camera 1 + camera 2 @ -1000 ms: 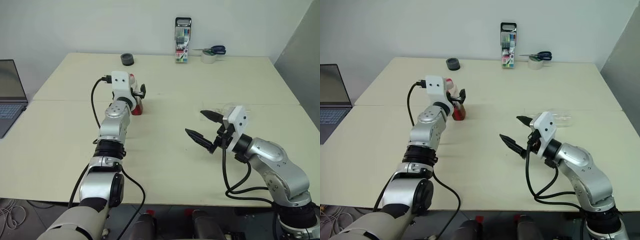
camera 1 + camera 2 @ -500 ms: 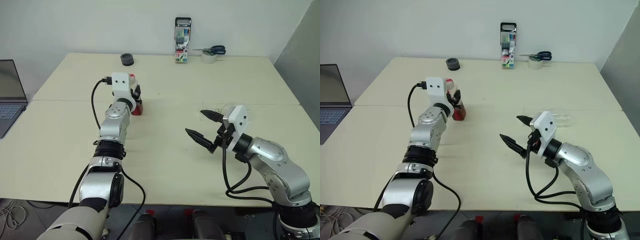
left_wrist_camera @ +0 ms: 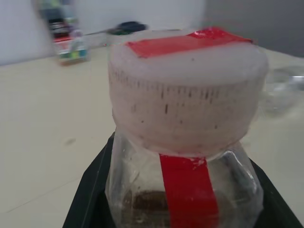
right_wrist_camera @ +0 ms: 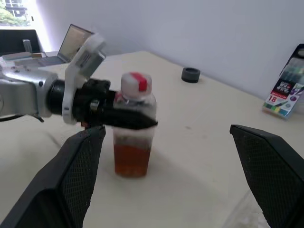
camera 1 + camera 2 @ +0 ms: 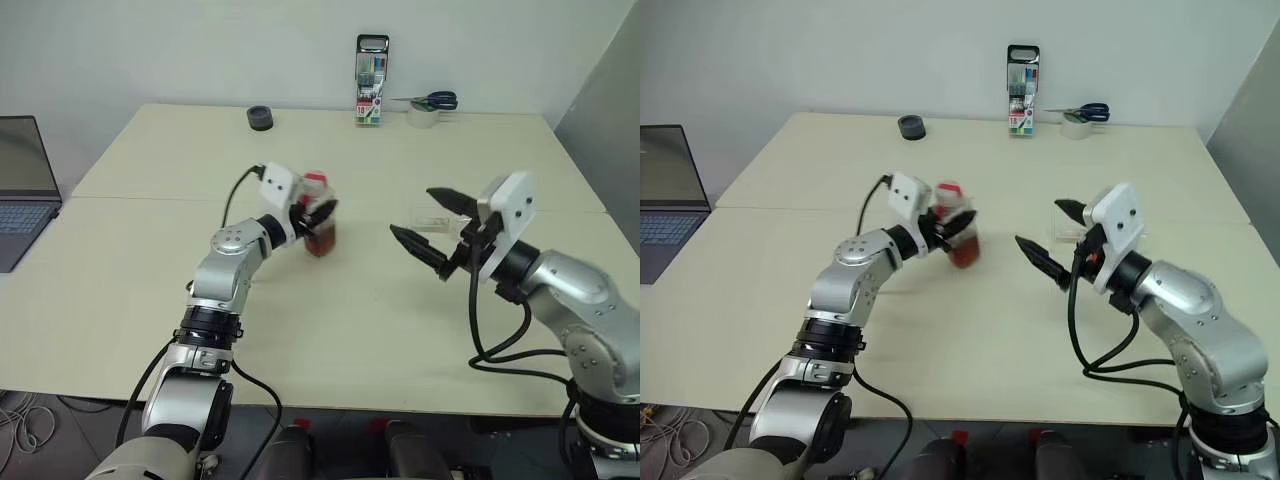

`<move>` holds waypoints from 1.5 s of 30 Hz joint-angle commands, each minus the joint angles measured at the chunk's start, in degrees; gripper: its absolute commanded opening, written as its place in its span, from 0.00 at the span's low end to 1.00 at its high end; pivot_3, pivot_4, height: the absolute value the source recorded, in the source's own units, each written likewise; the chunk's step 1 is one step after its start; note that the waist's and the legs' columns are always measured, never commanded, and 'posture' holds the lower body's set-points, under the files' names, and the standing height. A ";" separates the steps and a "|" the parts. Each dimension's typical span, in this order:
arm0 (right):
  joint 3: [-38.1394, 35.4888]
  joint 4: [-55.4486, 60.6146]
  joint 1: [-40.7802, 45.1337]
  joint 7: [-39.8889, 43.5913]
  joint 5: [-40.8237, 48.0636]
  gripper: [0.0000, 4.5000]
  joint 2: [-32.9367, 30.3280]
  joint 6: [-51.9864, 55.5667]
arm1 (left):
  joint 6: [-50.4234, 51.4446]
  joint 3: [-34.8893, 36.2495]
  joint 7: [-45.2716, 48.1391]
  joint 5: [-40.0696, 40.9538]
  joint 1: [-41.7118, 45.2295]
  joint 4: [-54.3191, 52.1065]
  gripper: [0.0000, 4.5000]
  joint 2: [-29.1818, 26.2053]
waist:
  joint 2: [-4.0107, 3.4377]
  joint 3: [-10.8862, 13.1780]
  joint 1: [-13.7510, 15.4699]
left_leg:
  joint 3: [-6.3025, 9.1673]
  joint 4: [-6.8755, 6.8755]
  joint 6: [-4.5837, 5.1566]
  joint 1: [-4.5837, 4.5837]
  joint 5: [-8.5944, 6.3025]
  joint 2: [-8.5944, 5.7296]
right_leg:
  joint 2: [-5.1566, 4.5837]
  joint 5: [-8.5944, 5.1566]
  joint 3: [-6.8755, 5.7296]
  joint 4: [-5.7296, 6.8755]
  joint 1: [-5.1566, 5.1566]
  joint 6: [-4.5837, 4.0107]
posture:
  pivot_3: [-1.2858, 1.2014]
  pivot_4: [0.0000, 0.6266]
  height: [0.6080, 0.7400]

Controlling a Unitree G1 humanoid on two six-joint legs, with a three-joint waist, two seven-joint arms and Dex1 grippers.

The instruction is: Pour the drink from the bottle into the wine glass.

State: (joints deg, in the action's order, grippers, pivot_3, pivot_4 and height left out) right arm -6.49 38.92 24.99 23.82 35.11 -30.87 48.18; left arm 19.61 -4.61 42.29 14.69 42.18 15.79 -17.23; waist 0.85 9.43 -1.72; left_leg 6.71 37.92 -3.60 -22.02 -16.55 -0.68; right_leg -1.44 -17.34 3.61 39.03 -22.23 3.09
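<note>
Bright, even indoor light from above; soft, faint shadows on table [image 5: 120,260]. No hard glare. Head views sharp except for the blurred left gripper and bottle. Left wrist view: bottle [image 3: 185,142] cap in focus, background marker case [image 3: 64,33] and scissors [image 3: 128,26] blurred. Right wrist view: blown-out window glow in 1 corner, near fingers [image 4: 71,180] soft.

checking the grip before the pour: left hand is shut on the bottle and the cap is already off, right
Not quite. The left hand is shut on the bottle, but the cap is still on; the left wrist view shows it sitting on the bottle's neck with red tape across its top.
</note>
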 commanded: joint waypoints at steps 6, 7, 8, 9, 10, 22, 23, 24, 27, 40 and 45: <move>4.76 2.18 5.69 -6.53 2.04 1.00 3.62 6.66 | -3.75 -5.14 21.02 3.65 6.59 -0.63 0.40 -0.29 | -0.01 0.00 -0.31 | -0.01 -0.05 0.18 0.01 -0.10 -0.05 | 0.07 -0.01 0.01 0.01 -0.03 -0.03 | 0.52 0.24 1.00; 5.63 1.79 6.16 -7.46 1.32 1.00 4.30 6.77 | -4.19 -5.60 22.66 3.66 6.94 -0.28 0.40 -0.08 | -0.02 0.01 -0.31 | -0.01 -0.04 0.19 0.01 -0.10 -0.05 | 0.07 -0.01 0.01 0.01 -0.03 -0.03 | 0.52 0.24 1.00; 6.30 1.45 6.58 -8.30 0.67 1.00 4.96 6.84 | -4.52 -5.97 24.06 3.65 7.18 0.03 0.40 0.06 | -0.02 0.01 -0.32 | -0.01 -0.03 0.19 0.01 -0.11 -0.06 | 0.07 -0.01 0.01 0.01 -0.04 -0.02 | 0.52 0.24 1.00; 6.97 1.08 7.03 -9.12 -0.10 1.00 5.54 6.72 | -4.88 -6.30 25.27 3.52 7.35 0.35 0.40 0.19 | -0.02 0.01 -0.31 | -0.01 -0.03 0.19 0.01 -0.11 -0.06 | 0.07 -0.01 0.01 0.02 -0.04 -0.03 | 0.52 0.24 1.00; 7.44 0.83 7.35 -9.81 -0.76 1.00 6.01 6.61 | -5.21 -6.55 26.14 3.38 7.44 0.60 0.40 0.31 | -0.02 0.01 -0.30 | 0.01 -0.02 0.20 0.00 -0.11 -0.06 | 0.07 -0.01 0.01 0.01 -0.04 -0.02 | 0.52 0.24 1.00; 9.47 0.41 6.31 -10.40 -3.09 1.00 6.39 8.22 | -7.27 -5.98 28.84 2.24 8.66 3.87 0.40 0.42 | -0.02 0.01 -0.30 | 0.25 -0.02 0.21 -0.01 -0.11 -0.06 | 0.06 0.00 -0.01 0.01 -0.05 -0.02 | 0.52 0.24 1.00; 9.51 0.55 6.10 -10.21 -2.87 1.00 6.36 8.52 | -7.38 -5.83 28.78 2.21 8.78 4.19 0.40 0.34 | -0.02 0.01 -0.30 | 0.27 -0.02 0.22 -0.01 -0.11 -0.06 | 0.06 -0.01 -0.02 0.01 -0.04 -0.03 | 0.52 0.24 1.00; 9.52 0.66 5.98 -10.07 -2.79 1.00 6.37 8.71 | -7.49 -5.75 28.75 2.21 8.87 4.43 0.40 0.28 | -0.02 0.01 -0.29 | 0.29 -0.02 0.22 -0.01 -0.11 -0.06 | 0.06 0.00 -0.02 0.01 -0.04 -0.02 | 0.52 0.24 1.00; 9.34 0.87 5.78 -9.88 -2.72 1.00 6.68 8.79 | -7.43 -5.55 28.51 2.31 9.06 4.88 0.40 0.19 | -0.02 0.01 -0.31 | 0.32 -0.03 0.22 -0.01 -0.12 -0.07 | 0.06 -0.01 -0.02 0.01 -0.04 -0.03 | 0.52 0.24 1.00; 10.34 -0.60 6.39 -4.05 -4.56 0.43 5.79 1.16 | -5.76 -5.59 28.88 2.88 7.96 3.23 0.40 -0.30 | -0.03 0.01 -0.32 | 0.38 -0.02 0.22 -0.01 -0.12 -0.09 | 0.06 -0.01 -0.03 0.01 -0.04 -0.02 | 0.52 0.24 1.00; 11.96 -10.11 10.92 17.91 -3.63 0.43 -3.05 -8.66 | -4.61 -6.14 31.51 3.39 8.28 3.02 0.40 -1.30 | -0.06 0.05 -0.33 | 0.29 0.00 0.23 -0.01 -0.12 -0.18 | 0.04 0.00 -0.04 0.00 -0.02 -0.02 | 0.52 0.24 1.00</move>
State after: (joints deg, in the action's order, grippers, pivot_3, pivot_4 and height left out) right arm 5.16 29.69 32.53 31.75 30.42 -31.42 44.28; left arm 14.08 -10.91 71.99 17.21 49.31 20.01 -17.47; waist 0.79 9.49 -2.06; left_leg 6.94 37.92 -3.37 -22.03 -16.67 -0.88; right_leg -1.40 -17.34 3.58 39.03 -22.25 3.07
